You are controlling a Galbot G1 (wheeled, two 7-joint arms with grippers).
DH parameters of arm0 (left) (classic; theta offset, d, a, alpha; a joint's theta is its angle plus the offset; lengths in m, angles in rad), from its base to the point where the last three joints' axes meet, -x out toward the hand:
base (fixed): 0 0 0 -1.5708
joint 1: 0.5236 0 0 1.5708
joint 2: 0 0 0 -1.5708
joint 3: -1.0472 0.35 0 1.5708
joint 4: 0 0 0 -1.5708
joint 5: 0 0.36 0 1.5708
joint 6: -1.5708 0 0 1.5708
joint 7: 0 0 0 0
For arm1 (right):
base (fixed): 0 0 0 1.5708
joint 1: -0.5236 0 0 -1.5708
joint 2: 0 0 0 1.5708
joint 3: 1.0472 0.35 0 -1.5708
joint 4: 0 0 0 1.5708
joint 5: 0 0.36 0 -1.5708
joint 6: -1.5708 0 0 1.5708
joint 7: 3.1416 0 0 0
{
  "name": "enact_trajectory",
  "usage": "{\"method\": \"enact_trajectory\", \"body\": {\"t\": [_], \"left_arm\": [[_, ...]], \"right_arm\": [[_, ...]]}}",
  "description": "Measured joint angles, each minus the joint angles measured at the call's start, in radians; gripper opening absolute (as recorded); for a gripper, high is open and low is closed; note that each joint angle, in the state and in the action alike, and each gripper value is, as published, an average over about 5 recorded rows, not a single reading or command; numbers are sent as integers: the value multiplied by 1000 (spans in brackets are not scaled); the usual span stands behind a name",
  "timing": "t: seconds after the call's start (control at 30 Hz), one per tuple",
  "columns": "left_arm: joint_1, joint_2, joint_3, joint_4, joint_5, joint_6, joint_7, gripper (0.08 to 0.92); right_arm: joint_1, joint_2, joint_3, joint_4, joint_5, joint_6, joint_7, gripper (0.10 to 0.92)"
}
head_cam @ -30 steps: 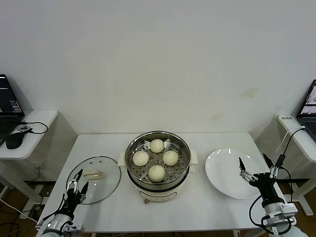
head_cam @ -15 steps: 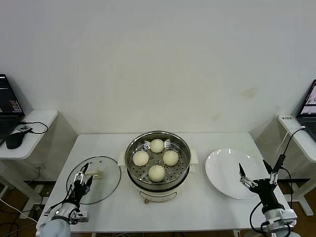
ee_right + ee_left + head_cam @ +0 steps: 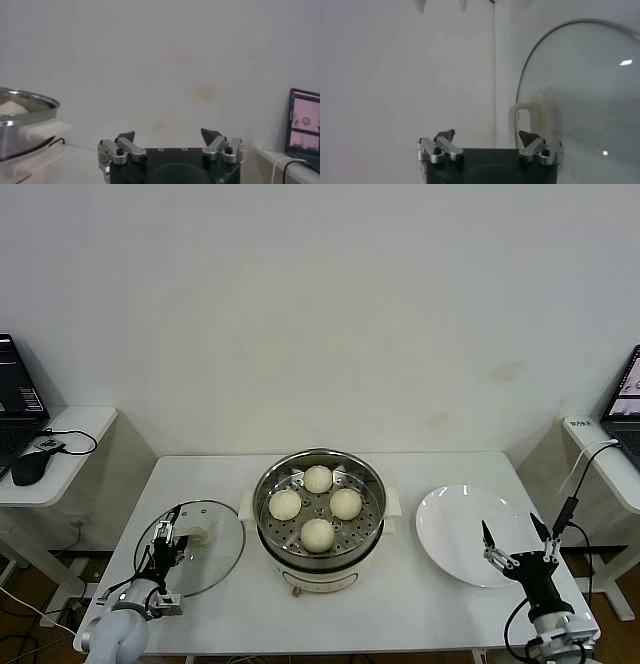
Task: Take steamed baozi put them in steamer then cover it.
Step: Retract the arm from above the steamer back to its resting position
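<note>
The steamer (image 3: 320, 552) stands mid-table with several cream-white baozi (image 3: 318, 534) on its perforated tray. In the right wrist view the steamer (image 3: 25, 125) shows with one baozi (image 3: 11, 106) above its rim. The glass cover (image 3: 205, 559) lies flat on the table to its left, its cream handle (image 3: 196, 536) on top. My left gripper (image 3: 167, 530) is open over the cover's left part, just short of the handle; the left wrist view shows the cover (image 3: 580, 90) and handle (image 3: 524, 117) ahead of the left gripper (image 3: 487, 136). My right gripper (image 3: 517, 536) is open over the plate's near right edge, holding nothing, as the right gripper (image 3: 168, 135) also shows.
A bare white plate (image 3: 455, 529) lies right of the steamer. Side tables flank the work table, the left one with a laptop (image 3: 15, 409) and mouse (image 3: 28, 469), the right one with a laptop (image 3: 628, 399) and cables.
My left gripper has advanced over the cover toward its handle. My right gripper has barely moved. Both stayed open.
</note>
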Motion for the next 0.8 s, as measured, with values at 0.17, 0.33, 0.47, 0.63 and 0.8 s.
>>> {"method": "enact_trajectory", "body": {"t": [0.17, 0.33, 0.47, 0.63, 0.8], "left_arm": [[-24, -3, 9, 28, 2, 5, 5, 741], [-37, -6, 12, 47, 4, 6, 7, 594], [-41, -7, 14, 58, 4, 7, 11, 481], [-48, -12, 15, 77, 5, 5, 10, 334], [-47, -14, 10, 84, -2, -3, -5, 196]], "right_arm": [[1, 2, -6, -4, -4, 0, -3, 823], [1, 2, -8, -7, -6, 0, -5, 823], [3, 3, -10, -11, -7, 0, -6, 823], [4, 4, -12, -12, -8, 1, -7, 823], [0, 4, -12, -9, -8, 1, -8, 823]]}}
